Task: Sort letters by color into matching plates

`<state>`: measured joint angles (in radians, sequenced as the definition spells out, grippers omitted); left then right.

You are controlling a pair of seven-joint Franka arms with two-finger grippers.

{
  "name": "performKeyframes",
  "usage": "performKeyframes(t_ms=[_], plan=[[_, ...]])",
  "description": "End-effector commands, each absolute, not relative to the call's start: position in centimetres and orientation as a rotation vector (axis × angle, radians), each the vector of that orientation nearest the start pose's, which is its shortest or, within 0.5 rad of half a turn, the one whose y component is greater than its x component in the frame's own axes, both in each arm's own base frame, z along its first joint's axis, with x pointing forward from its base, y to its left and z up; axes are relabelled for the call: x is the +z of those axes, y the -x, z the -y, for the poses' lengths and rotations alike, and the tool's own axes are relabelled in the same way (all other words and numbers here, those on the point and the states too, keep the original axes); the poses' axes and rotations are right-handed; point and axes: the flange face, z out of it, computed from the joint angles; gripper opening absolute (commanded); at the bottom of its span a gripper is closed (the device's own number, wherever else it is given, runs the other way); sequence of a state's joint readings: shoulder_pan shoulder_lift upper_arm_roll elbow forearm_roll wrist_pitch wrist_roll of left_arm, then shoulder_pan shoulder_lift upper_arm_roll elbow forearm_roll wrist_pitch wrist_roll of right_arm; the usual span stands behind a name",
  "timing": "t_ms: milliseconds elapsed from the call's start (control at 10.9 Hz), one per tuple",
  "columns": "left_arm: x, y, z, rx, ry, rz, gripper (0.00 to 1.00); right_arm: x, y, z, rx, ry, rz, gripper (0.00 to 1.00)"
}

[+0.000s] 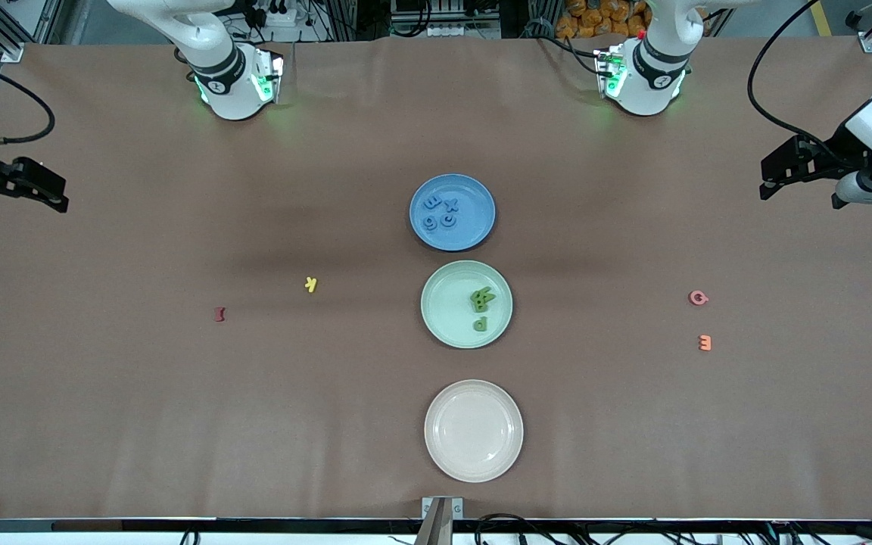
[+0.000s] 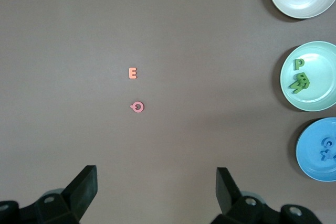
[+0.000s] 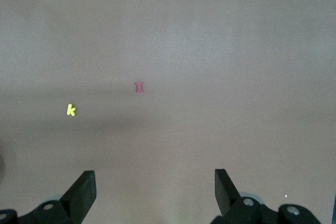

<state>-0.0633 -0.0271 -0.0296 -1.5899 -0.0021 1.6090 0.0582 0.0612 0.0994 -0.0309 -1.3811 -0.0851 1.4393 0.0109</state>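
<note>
Tabletop [image 1: 179, 424]: brown paper cover, 3 plates in a row down the middle.
Blue plate [image 1: 474, 227]: farthest from front camera, holds 4 blue letters [image 1: 440, 212].
Green plate [image 1: 447, 318]: between the other 2, holds green letters [image 1: 481, 300] stacked in a clump, plus a green P [image 1: 480, 324] just beside it.
Cream plate [image 1: 474, 431]: nearest the camera.
Strays: yellow K [image 1: 311, 284], dark red letter [image 1: 219, 314] toward right arm's end; pink letter [image 1: 699, 298], orange E [image 1: 705, 342] toward left arm's end.
Left end effector [image 2: 157, 192]: waiting over its table end, fingers spread, holding nothing.
Right end effector [image 3: 155, 192]: same at its own end, spread, holding nothing.
</note>
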Motion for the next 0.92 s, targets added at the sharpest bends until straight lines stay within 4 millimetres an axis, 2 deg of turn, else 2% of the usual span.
performKeyframes(t_ms=[0, 276, 828], plan=[[62.9, -55.5, 5.2, -0.063, 3.109, -0.225, 1.00, 63.4, -57.3, -0.7, 0.062, 3.211, 0.002, 1.00], [64.0, -55.5, 5.0, -0.089, 3.111, -0.218, 1.00, 63.4, -57.3, -0.8, 0.056, 3.211, -0.003, 1.00], [63.9, -55.4, 3.6, -0.060, 3.085, -0.186, 1.00, 63.5, -57.2, -0.4, 0.054, 3.209, -0.010, 1.00]])
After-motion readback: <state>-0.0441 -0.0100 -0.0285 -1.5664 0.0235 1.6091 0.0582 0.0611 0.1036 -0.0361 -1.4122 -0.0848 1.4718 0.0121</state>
